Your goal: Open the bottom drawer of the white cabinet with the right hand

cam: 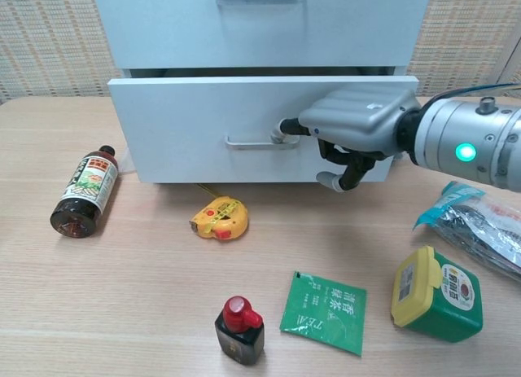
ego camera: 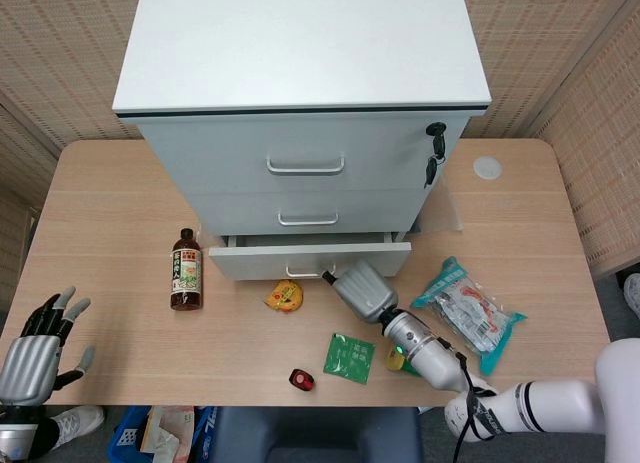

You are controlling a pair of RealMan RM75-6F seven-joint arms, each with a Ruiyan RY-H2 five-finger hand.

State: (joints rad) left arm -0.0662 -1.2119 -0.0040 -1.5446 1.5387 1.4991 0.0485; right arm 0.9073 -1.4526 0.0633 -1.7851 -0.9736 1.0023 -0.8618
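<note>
The white cabinet [ego camera: 300, 73] stands at the back of the table. Its bottom drawer [ego camera: 310, 260] is pulled out a short way, and a dark gap shows above the drawer front [cam: 203, 129]. My right hand [ego camera: 362, 288] reaches in from the right and hooks a finger behind the right end of the drawer's handle [cam: 252, 141]. In the chest view the right hand [cam: 354, 120] has its other fingers curled under. My left hand [ego camera: 30, 348] is at the table's near left corner, holding nothing, with its fingers spread.
In front of the drawer lie a yellow tape measure [cam: 220, 218], a green tea packet [cam: 324, 310] and a small red-capped bottle [cam: 239, 330]. A brown bottle [cam: 85, 190] lies to the left. A green box with a yellow lid [cam: 435, 294] and a snack bag [ego camera: 468, 303] lie to the right.
</note>
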